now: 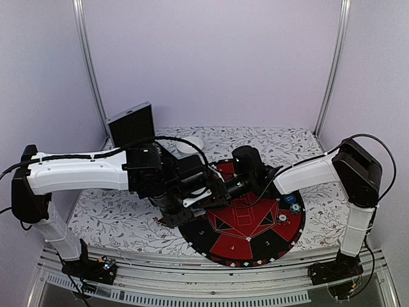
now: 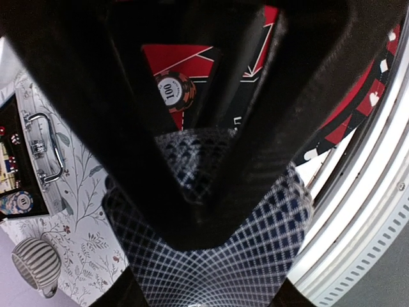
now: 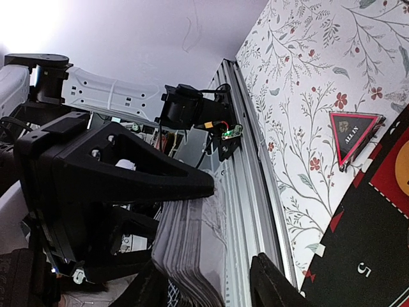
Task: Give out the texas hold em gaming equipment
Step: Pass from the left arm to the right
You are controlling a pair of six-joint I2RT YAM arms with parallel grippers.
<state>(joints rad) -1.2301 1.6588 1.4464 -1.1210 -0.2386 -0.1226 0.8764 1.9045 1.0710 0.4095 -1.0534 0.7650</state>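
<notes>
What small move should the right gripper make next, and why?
Probably close the right gripper on the whole deck and take it over from the left gripper. The left gripper holds the deck, and the deck's edge lies between the right jaws, so the deck seems within its grasp.

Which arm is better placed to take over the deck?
Right. The left gripper is clamping the card deck, while the right gripper straddles the deck's edge, probably ready to grip the whole deck as the left gripper lets go.
</notes>
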